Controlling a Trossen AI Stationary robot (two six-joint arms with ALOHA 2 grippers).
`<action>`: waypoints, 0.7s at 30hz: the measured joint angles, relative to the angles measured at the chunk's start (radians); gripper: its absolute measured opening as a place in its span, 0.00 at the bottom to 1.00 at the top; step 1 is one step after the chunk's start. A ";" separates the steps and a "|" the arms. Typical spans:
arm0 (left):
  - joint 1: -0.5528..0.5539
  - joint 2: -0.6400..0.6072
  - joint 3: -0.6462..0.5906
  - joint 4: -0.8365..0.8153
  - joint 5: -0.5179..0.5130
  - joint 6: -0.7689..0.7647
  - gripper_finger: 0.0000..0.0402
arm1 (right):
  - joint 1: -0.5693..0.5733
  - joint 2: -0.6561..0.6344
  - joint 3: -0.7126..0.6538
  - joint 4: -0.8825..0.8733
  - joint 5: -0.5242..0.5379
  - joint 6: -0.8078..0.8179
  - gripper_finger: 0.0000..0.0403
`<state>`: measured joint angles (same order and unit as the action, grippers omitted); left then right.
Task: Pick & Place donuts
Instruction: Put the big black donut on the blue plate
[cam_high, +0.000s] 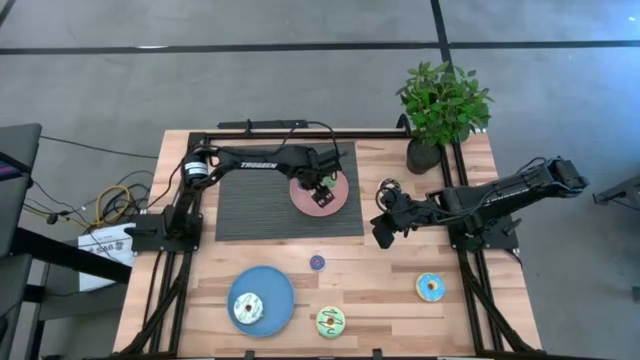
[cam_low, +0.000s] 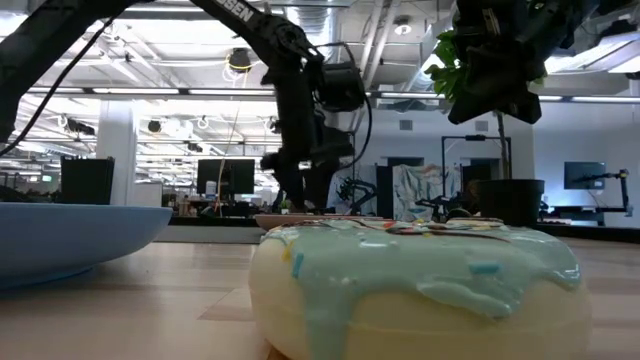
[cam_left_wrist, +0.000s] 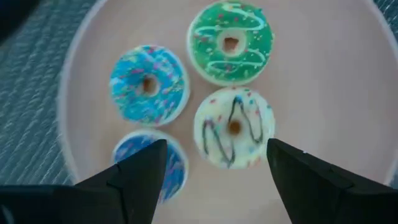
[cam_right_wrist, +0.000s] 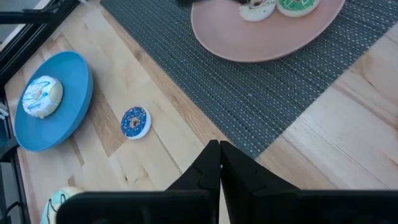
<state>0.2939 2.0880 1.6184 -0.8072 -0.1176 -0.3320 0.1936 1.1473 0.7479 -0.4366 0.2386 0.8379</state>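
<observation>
My left gripper (cam_high: 321, 192) (cam_left_wrist: 214, 158) is open above the pink plate (cam_high: 342, 200) (cam_left_wrist: 329, 93), which lies on the grey mat. Four small donuts lie flat on that plate: green (cam_left_wrist: 230, 41), light blue (cam_left_wrist: 148, 84), white with dark drizzle (cam_left_wrist: 234, 128) and a dark blue one (cam_left_wrist: 175, 168) half hidden by one finger. The white one lies between the open fingers. My right gripper (cam_high: 383, 233) (cam_right_wrist: 219, 167) is shut over bare wood, right of the mat. On the table lie a small dark blue donut (cam_high: 317, 262) (cam_right_wrist: 134, 122), a pale-green-iced donut (cam_high: 330, 321) (cam_low: 420, 290) and a light blue one (cam_high: 431, 287).
A blue plate (cam_high: 283, 292) (cam_right_wrist: 74, 74) near the near edge carries a white donut (cam_high: 247, 308) (cam_right_wrist: 42, 96). A potted plant (cam_high: 440, 105) stands at the far right corner. The grey mat (cam_high: 260, 205) covers the table's far middle. Bare wood shows between mat and blue plate.
</observation>
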 joint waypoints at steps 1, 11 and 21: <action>0.000 -0.017 0.001 -0.002 0.000 -0.009 0.68 | 0.000 0.000 0.000 0.000 0.000 0.000 0.00; -0.074 -0.291 -0.043 -0.102 -0.002 -0.053 0.63 | 0.000 0.000 0.000 0.004 -0.001 0.000 0.00; -0.339 -0.694 -0.560 0.344 -0.046 -0.299 0.19 | -0.002 0.000 0.000 0.012 0.001 -0.010 0.00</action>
<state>-0.0448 1.3939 1.0579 -0.4632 -0.1634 -0.6310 0.1920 1.1472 0.7480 -0.4241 0.2392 0.8283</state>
